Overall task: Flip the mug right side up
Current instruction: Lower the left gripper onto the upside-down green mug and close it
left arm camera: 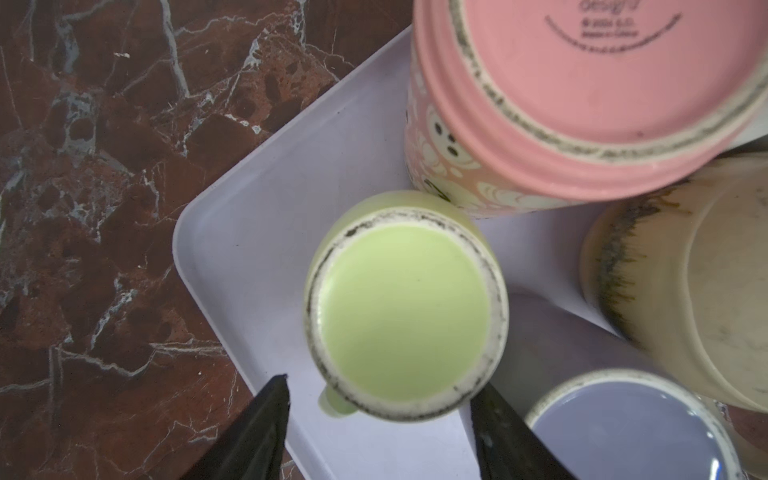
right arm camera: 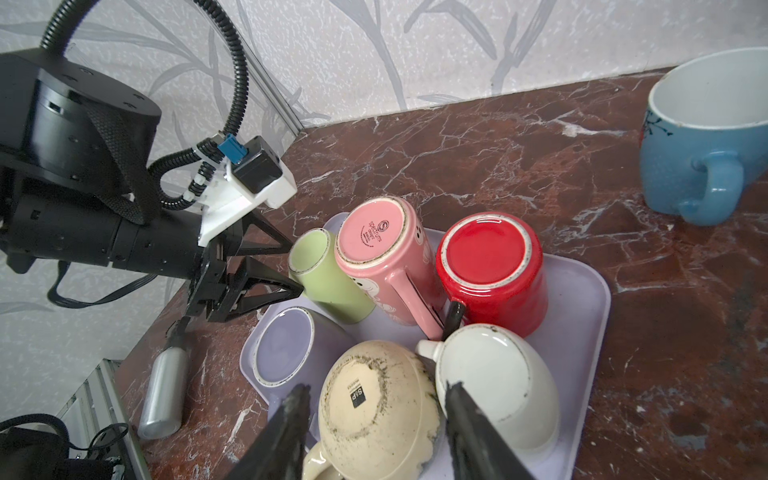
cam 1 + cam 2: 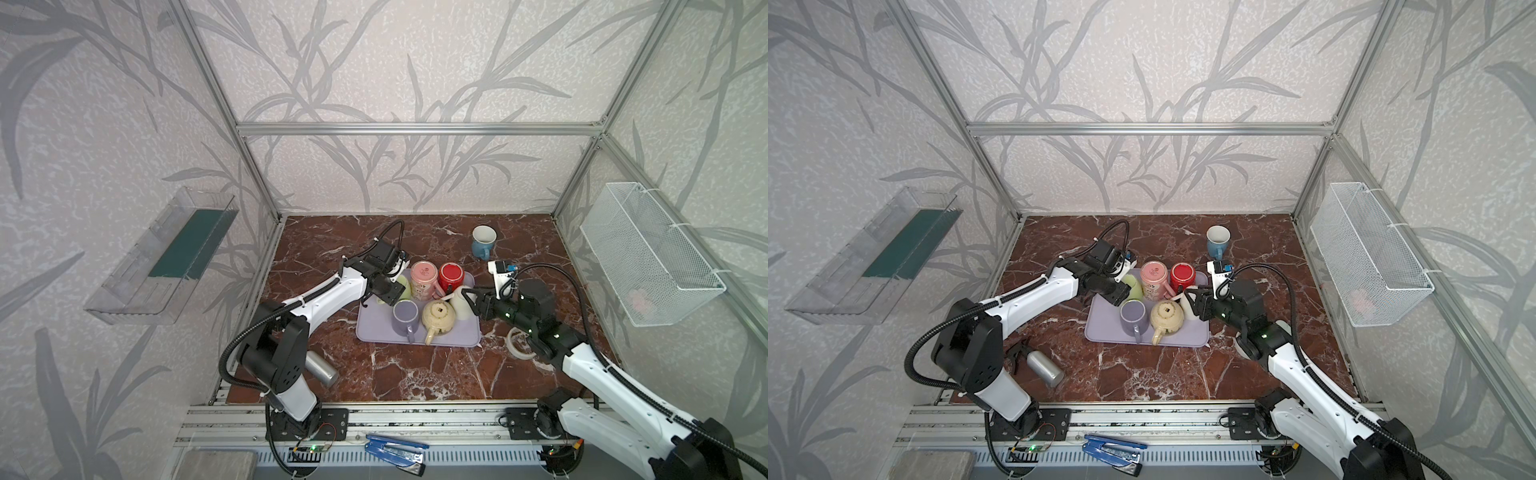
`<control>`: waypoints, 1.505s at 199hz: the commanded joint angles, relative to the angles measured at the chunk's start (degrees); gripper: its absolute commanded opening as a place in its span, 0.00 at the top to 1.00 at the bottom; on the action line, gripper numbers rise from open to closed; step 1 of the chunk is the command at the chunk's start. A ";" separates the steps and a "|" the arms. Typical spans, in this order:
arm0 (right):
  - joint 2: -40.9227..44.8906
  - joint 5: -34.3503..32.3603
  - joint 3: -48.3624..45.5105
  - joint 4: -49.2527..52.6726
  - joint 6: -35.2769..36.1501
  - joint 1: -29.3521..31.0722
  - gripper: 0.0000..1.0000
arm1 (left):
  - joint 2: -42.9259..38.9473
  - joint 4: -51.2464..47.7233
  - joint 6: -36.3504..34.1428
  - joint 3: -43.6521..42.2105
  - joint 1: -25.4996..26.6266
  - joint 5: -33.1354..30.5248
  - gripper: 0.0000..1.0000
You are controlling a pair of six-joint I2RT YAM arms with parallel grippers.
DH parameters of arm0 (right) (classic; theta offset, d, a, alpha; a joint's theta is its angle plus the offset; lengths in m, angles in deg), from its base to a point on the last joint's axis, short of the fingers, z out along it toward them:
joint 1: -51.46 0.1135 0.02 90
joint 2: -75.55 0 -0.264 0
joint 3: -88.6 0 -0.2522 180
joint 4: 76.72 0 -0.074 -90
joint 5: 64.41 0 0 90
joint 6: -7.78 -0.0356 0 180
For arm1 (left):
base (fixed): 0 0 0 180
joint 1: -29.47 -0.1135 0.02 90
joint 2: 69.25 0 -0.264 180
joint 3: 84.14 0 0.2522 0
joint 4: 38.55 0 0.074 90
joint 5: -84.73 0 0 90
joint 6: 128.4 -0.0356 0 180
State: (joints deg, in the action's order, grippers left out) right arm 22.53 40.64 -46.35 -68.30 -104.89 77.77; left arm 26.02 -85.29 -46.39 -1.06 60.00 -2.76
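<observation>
The green mug (image 1: 403, 316) stood base-up at the far left corner of the lilac tray (image 1: 257, 232), its wall touching the pink mug (image 1: 582, 104) beside it and the lilac mug (image 2: 282, 345) just on its near side. All 6 mugs on the tray were upside down. Only the blue mug (image 2: 702, 137) stood upright, out on the bench (image 3: 415, 374) toward its far right corner.

The left gripper (image 2: 296, 268) had 1 jaw on each side of the green mug, high up near its base. Whether the pads were pressing or only alongside could not be told, since the left wrist view showed a sliver of tray on 1 side. The right gripper (image 2: 377, 386) hung over the cream mug (image 2: 374, 411) and the white mug (image 2: 498, 374), jaws half-wide and holding nothing.

The risks lay in the crowding. A hold so close to the base on a glazed, rounded wall would likely let the mug pivot or slip as it lifted. Its handle sat right by 1 jaw and could foul the closing. Rolled over without first being raised clear, the rim would probably strike the pink or lilac mug — and any knock could travel along the tight cluster.
</observation>
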 commanded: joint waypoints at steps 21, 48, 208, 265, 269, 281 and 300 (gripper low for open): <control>-0.66 -0.28 -0.35 -1.51 0.37 0.39 0.47 | 1.04 -0.69 -1.48 1.34 -0.24 -0.48 0.38; -1.21 -0.26 -0.35 -1.82 0.34 0.46 0.47 | 1.04 -0.24 -1.17 0.91 -0.29 -1.17 0.46; -1.65 -0.72 -0.42 -1.95 0.35 0.72 0.47 | 2.11 0.15 0.69 0.17 0.11 -1.50 0.64; -2.25 -0.81 -0.35 -2.21 0.44 0.78 0.47 | 4.17 -0.42 0.69 1.07 0.06 -1.04 0.55; -2.27 -0.81 -0.35 -2.21 0.44 0.80 0.47 | 4.27 -0.38 0.76 1.11 0.06 -0.93 0.55; -2.36 -0.88 -0.35 -2.21 0.40 0.92 0.47 | 4.71 -0.42 0.85 1.50 0.07 -0.73 0.56; -2.44 -0.94 -0.35 -2.21 0.44 0.91 0.47 | 5.31 -0.48 0.87 1.84 0.06 -0.53 0.60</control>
State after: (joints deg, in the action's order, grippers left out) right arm 20.22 40.45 -46.35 -69.13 -104.87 78.36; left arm 30.17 -84.83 -45.14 -1.09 59.91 -4.12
